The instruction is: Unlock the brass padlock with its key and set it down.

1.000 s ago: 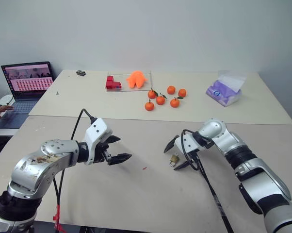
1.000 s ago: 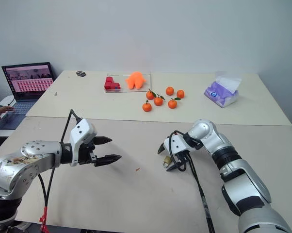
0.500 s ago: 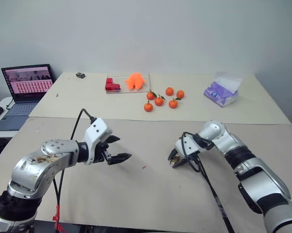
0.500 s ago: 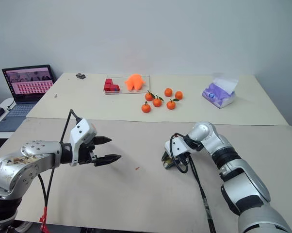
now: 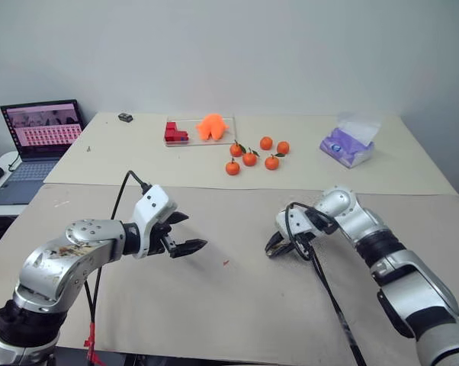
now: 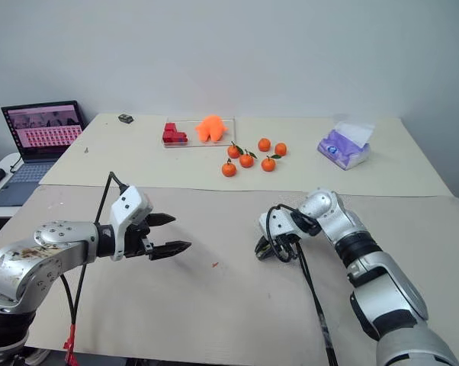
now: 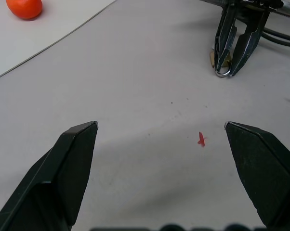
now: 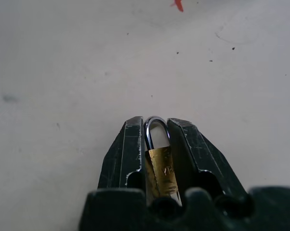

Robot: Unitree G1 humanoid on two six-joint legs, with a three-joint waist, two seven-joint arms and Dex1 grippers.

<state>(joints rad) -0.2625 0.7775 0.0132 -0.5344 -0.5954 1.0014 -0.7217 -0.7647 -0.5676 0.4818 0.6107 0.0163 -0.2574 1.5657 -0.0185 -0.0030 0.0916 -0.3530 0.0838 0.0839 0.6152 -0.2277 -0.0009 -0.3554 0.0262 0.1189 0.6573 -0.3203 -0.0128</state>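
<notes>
The right gripper (image 8: pixel 157 139) has closed from spread to clamped on the small brass padlock with silver shackle (image 8: pixel 160 163), shackle projecting past the fingertips. The lock is secured; a key sticks out of its bottom end. The left gripper (image 7: pixel 159 139), fingers wide apart, waits opposite. Beneath both lies the beige table (image 5: pixel 237 305), against a white wall.

One brass padlock (image 8: pixel 162 172), six tangerines (image 5: pixel 249 158), one laptop (image 5: pixel 37 149), one tissue pack (image 5: pixel 349 143)
</notes>
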